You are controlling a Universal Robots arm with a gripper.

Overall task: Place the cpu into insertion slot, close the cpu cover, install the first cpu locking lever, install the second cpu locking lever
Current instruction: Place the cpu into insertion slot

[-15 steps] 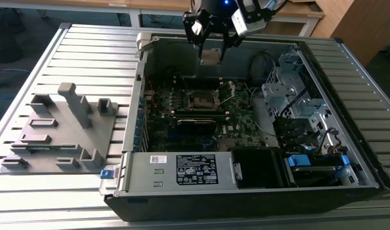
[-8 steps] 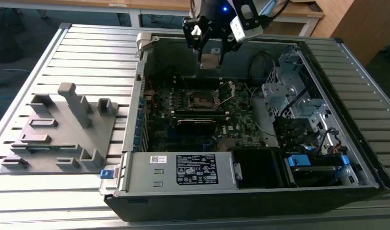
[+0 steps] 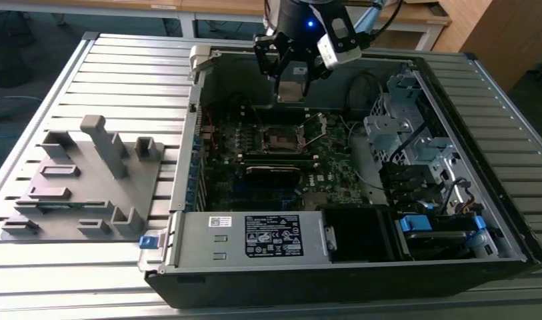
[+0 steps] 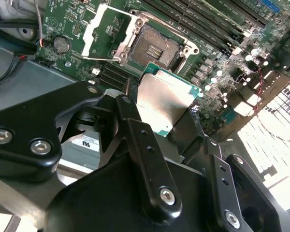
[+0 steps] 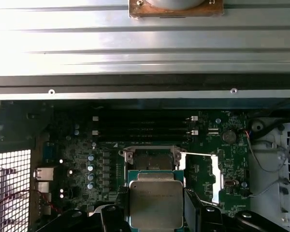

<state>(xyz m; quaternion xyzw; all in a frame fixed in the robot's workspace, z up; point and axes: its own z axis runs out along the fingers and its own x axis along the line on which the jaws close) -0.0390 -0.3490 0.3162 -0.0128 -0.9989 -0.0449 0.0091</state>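
- Currently the arm reaches down from the counter's far edge into the open computer case (image 3: 484, 253), its wrist pointing at the motherboard (image 3: 329, 180).
- Its tool (image 3: 291, 90) hangs over the far half of the board, clenched on the cpu (image 4: 165, 101), with one black finger (image 4: 130, 113) against each of two opposite edges.
- The cpu lies flat in that grasp with its metal top towards the wrist cameras and its green rim showing; it is held above the board, not touching it.
- The insertion slot (image 4: 154, 48) sits bare near the middle of the motherboard — just past the cpu in both wrist views.
- The cpu cover (image 4: 97, 30) is swung off the slot to one side.
- Long black memory slots (image 5: 140, 128) run along another side of the socket.
- A drive cage (image 3: 400, 127) fills the case's side at the exterior view's right — the power supply (image 3: 253, 237) lies along the case's near edge.
- A grey fixture tray (image 3: 84, 187) rests on the counter (image 3: 119, 67), just beside the case at the exterior view's left.
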